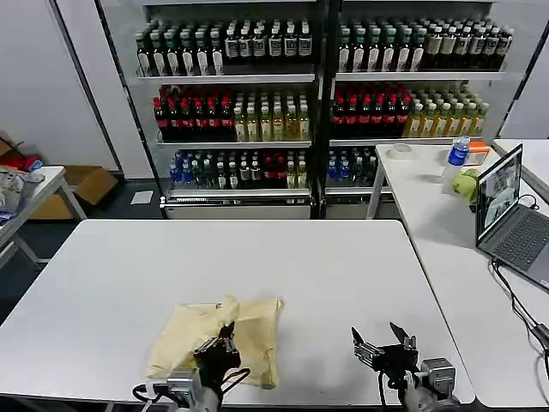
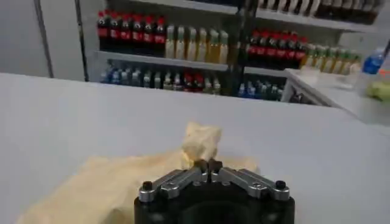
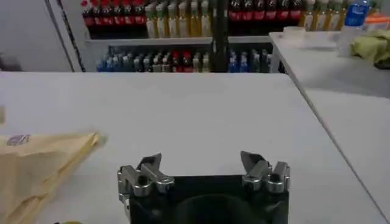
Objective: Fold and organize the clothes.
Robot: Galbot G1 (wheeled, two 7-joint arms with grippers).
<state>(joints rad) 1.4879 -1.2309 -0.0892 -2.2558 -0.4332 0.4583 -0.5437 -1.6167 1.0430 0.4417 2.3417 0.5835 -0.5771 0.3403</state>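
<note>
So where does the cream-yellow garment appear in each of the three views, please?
Head view: the cream-yellow garment lies crumpled on the white table, near the front edge, under the left pincer.
Left wrist view: it spreads just beyond the shut left pincer, with a raised fold above the fingertips.
Right wrist view: its edge lies off to the side of the open right pincer, apart from it.
Shared landmark: the bottle shelves behind the table.

We find the worktop (image 1: 257, 257) bare across its far and middle spans, open for passage. The cream garment (image 1: 214, 339) occupies the near left. Beyond the far edge stand bottle shelves (image 1: 317, 103); a laptop (image 1: 515, 215) sits right.
</note>
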